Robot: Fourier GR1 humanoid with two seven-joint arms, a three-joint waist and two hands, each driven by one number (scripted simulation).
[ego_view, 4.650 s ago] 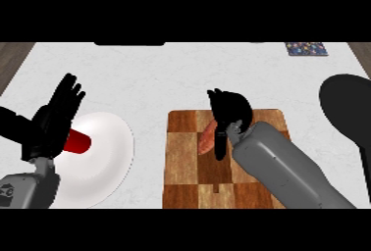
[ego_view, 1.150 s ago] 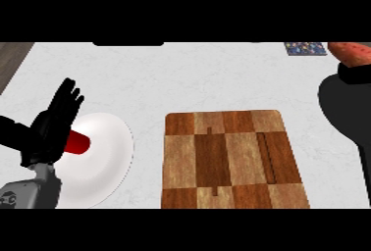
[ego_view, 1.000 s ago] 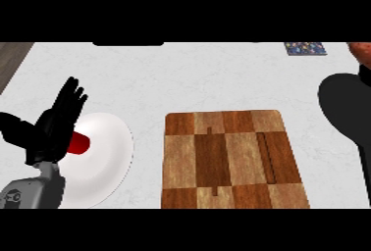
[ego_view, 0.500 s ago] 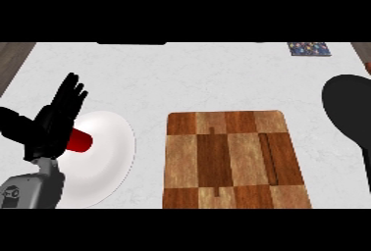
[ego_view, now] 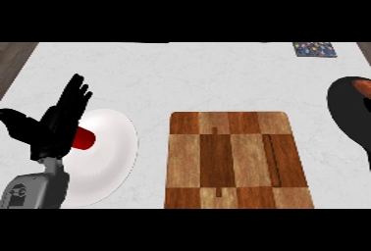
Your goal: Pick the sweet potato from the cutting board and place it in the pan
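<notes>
White marble counter [ego_view: 217,73], wooden cutting board [ego_view: 239,159] at centre. Sweet potato [ego_view: 361,87] lies inside the black pan [ego_view: 344,110] at the right edge, partly cut off by the frame and well apart from the board. Only 1 hand shows: left hand [ego_view: 54,127] at the left, fingers spread and straight, holding nothing, over the white plate [ego_view: 116,147]. Red item [ego_view: 84,139] sits on the plate beside the palm.

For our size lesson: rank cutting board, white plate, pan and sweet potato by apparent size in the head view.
1. cutting board
2. white plate
3. pan (cropped, rank unsure)
4. sweet potato
</notes>
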